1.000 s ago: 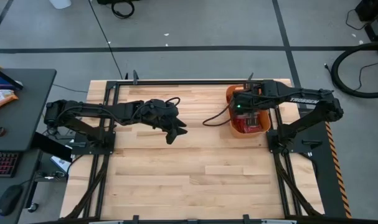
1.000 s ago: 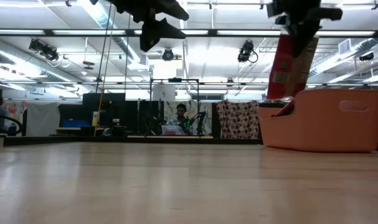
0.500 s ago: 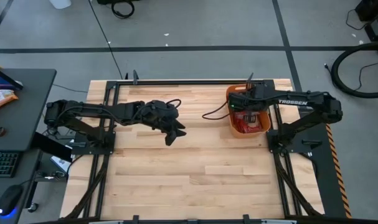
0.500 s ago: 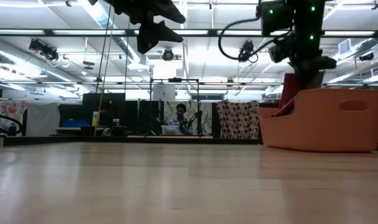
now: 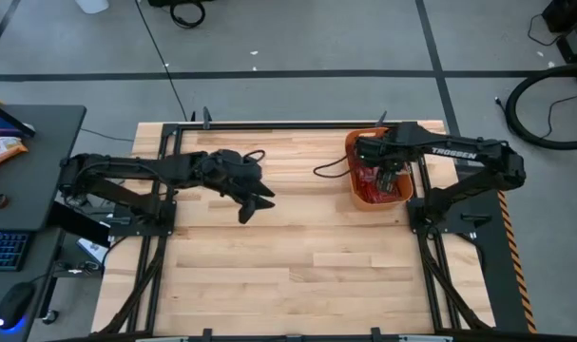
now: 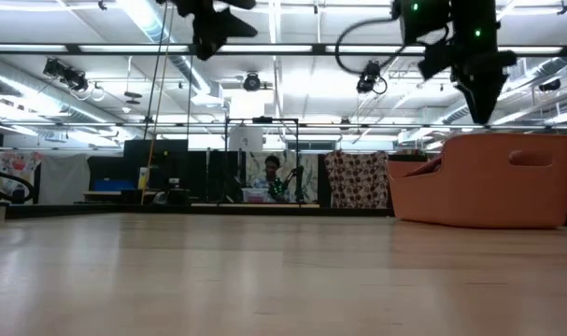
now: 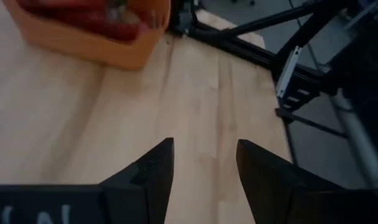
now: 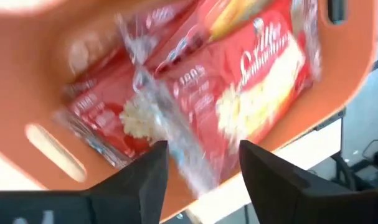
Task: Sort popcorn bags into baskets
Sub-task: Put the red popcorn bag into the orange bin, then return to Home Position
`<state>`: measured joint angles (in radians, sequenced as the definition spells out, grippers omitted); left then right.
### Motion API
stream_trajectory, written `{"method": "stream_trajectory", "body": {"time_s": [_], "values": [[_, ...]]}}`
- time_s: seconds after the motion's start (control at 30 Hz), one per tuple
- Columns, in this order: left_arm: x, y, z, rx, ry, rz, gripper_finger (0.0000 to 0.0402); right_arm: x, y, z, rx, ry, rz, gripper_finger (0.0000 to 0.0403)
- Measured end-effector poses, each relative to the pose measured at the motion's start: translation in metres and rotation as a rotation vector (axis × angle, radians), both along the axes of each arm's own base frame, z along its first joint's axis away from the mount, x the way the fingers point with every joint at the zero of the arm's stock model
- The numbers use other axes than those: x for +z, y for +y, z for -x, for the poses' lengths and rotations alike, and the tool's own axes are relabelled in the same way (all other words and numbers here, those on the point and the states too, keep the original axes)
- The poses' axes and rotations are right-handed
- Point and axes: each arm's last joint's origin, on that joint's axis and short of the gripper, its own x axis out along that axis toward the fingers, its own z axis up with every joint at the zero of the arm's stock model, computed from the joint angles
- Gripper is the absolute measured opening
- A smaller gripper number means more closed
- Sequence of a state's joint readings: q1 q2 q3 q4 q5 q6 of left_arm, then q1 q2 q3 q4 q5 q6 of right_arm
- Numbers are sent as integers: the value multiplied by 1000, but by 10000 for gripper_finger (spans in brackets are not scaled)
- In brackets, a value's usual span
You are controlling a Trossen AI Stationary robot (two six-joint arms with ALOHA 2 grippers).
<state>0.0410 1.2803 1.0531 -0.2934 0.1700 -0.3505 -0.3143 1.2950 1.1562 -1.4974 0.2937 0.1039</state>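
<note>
Inside rounded orange basket (image 8: 45, 74), glossy red popcorn bags (image 8: 251, 93)

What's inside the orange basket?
Red popcorn bags lie piled inside the orange basket. How many, and what lies under the top ones, is hidden.

Light: bright and even, from long ceiling strip lamps (image 6: 162, 33) that glare white in the low view.
Shadows: soft and faint under both arms on the tabletop (image 5: 298, 247).
Blur: the popcorn bags (image 8: 238, 93) smear in the right wrist view; near tabletop planks are soft in the low view.
Focus: the left wrist view is soft throughout.
</note>
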Motion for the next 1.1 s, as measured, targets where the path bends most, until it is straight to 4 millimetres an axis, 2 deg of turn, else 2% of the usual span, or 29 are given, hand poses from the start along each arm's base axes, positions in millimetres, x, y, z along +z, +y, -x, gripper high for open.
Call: {"method": "stream_trajectory", "body": {"time_s": [0.13, 0.2, 0.3, 0.4, 0.6, 0.73, 0.8, 0.9, 1.1], "values": [[12, 1, 20, 28, -13, -84, 167, 21, 5, 7, -78, -91, 13, 209], [12, 2, 29, 46, -25, -98, 162, 28, 9, 14, -125, -105, -2, 208], [6, 1, 43, 71, -44, -65, 156, 38, 15, 18, -203, -217, -16, 205], [-3, 1, 59, 109, -89, 5, 151, 48, 21, 15, -226, -433, -20, 204], [-15, 1, 91, 218, -217, 89, 142, 84, 32, 10, -108, -919, 47, 204], [-13, 1, 111, 289, -304, 98, 141, 102, 33, 16, -66, -1091, 101, 204], [-12, 2, 120, 324, -342, 93, 141, 104, 34, 19, -46, -1144, 121, 204], [-9, 3, 133, 354, -424, 93, 141, 98, 34, 22, -35, -1220, 131, 204], [-20, 3, 155, 401, -521, 117, 141, 67, 37, 21, 2, -1417, 54, 204]]}}
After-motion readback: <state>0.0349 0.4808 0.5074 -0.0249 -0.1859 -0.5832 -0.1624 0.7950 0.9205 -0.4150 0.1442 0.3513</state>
